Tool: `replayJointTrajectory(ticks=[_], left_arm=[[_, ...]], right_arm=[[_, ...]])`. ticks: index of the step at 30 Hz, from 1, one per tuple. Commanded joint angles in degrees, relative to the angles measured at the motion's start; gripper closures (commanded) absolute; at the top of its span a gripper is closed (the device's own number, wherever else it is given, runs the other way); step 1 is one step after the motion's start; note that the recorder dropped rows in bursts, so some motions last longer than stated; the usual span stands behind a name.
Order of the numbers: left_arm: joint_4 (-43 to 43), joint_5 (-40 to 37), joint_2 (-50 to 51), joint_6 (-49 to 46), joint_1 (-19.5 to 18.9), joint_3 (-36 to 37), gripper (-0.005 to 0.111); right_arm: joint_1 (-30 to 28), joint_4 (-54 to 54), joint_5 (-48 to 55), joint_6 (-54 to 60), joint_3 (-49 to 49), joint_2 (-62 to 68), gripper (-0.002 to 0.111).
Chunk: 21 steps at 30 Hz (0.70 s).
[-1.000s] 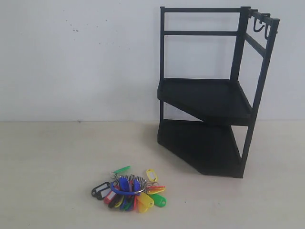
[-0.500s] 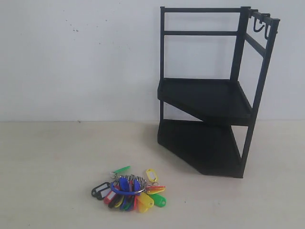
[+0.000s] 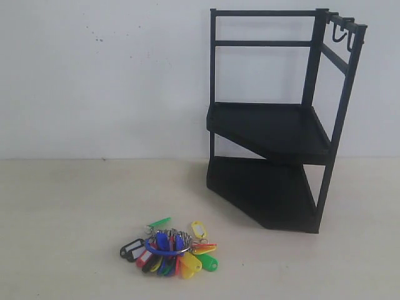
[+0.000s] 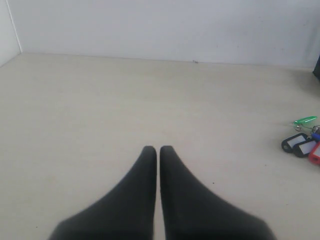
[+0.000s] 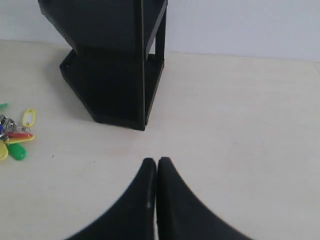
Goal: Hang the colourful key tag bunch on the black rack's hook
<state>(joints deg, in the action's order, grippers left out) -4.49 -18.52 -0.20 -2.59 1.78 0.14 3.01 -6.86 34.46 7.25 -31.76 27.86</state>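
The colourful key tag bunch (image 3: pixel 170 249) lies flat on the table in front of the black rack (image 3: pixel 275 125), to its left. Small hooks (image 3: pixel 340 32) hang from the rack's top side rail at the upper right. Neither arm shows in the exterior view. My left gripper (image 4: pixel 158 148) is shut and empty over bare table, with a few tags of the bunch (image 4: pixel 304 143) far off at that view's edge. My right gripper (image 5: pixel 156 160) is shut and empty, a short way from the rack's base (image 5: pixel 112 80); some tags (image 5: pixel 17 135) show at the edge.
A plain white wall (image 3: pixel 106 75) stands behind the light table (image 3: pixel 69 206). The rack's two shelves hold nothing.
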Motion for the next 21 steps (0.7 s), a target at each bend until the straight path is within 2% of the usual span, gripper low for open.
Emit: replayJointTrajectory(ticks=[1, 4, 7, 10, 17, 21], left_arm=[[-0.4, 0.7, 0.2, 0.0, -0.2, -0.1, 0.102], [-0.4, 0.7, 0.2, 0.0, -0.2, -0.1, 0.102], [-0.4, 0.7, 0.2, 0.0, -0.2, -0.1, 0.102], [-0.4, 0.7, 0.2, 0.0, -0.2, -0.1, 0.102], [-0.4, 0.7, 0.2, 0.0, -0.2, -0.1, 0.102], [-0.4, 0.7, 0.2, 0.0, -0.2, -0.1, 0.102]], right_arm=[[0.3, -5.2, -6.9, 0.3, -0.3, 1.3, 0.109], [1.3, -16.5, -11.1, 7.6, -0.3, 4.9, 0.109], [3.9, -30.6, -14.4, 23.4, -0.3, 11.9, 0.109], [7.9, -39.2, -15.1, 38.7, -2.3, 21.2, 0.109], [20.3, -37.6, -7.4, 54.4, -19.3, 46.6, 0.109], [27.6, -28.1, -0.1, 56.1, -31.2, 59.9, 0.109]])
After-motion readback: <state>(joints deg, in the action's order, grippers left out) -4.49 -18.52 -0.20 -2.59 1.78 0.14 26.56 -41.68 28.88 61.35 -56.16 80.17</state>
